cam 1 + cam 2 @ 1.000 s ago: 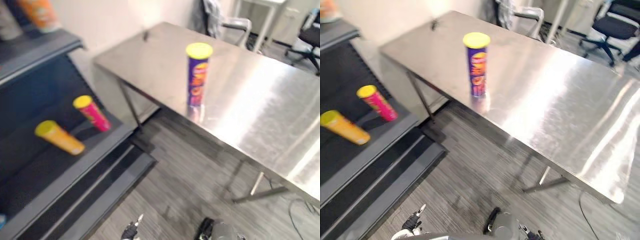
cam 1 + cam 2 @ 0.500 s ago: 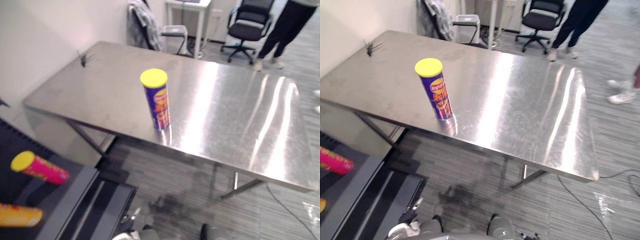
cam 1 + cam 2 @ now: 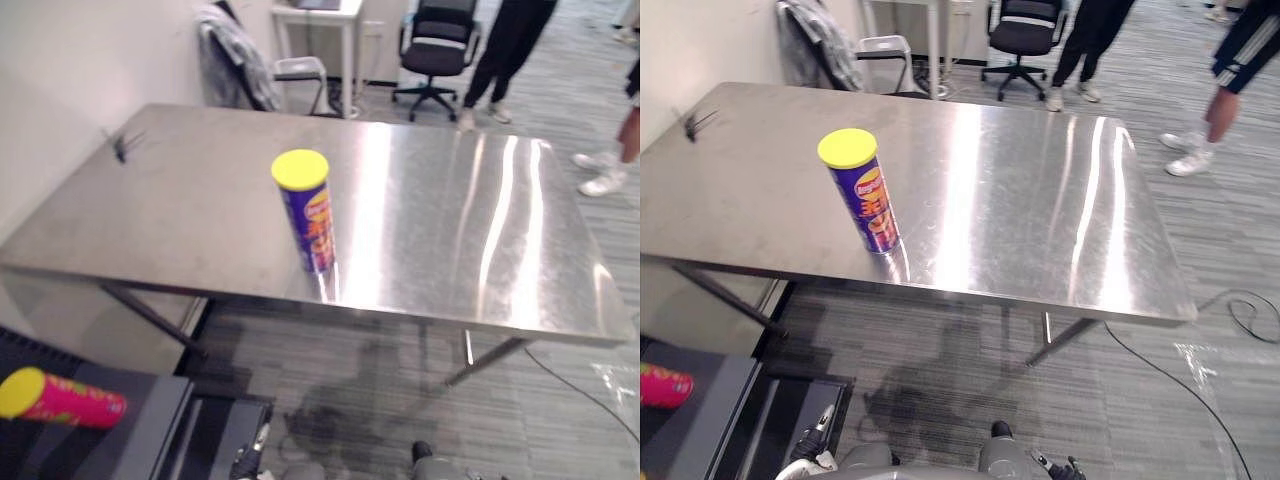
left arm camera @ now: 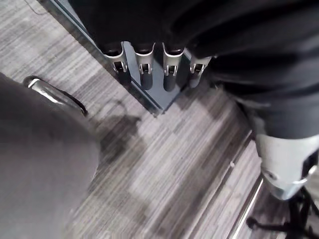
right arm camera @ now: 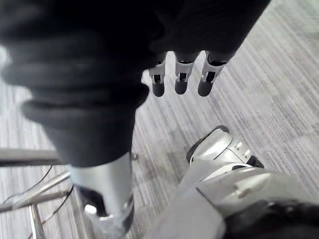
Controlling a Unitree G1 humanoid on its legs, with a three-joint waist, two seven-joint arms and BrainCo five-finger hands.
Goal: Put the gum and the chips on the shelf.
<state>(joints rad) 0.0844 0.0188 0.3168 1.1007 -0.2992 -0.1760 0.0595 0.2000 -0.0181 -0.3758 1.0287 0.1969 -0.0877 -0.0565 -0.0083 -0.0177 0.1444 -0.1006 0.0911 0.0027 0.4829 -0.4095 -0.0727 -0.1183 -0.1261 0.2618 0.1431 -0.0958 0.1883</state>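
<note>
A purple chips can with a yellow lid stands upright near the front edge of the steel table. A pink can with a yellow lid stands upright on the dark shelf at the lower left. My left hand hangs low over the grey floor, fingers straight, holding nothing. My right hand hangs the same way over the floor, fingers straight and empty. Both hands are far below the table top and apart from the cans.
A small dark object lies at the table's far left. Behind the table stand a chair draped with a jacket, a white desk and a black office chair. People's legs stand at the back right.
The camera has swung from the shelf toward the table, so the whole picture shifted. The orange can has left the view. The purple can still stands in the same spot on the table.
</note>
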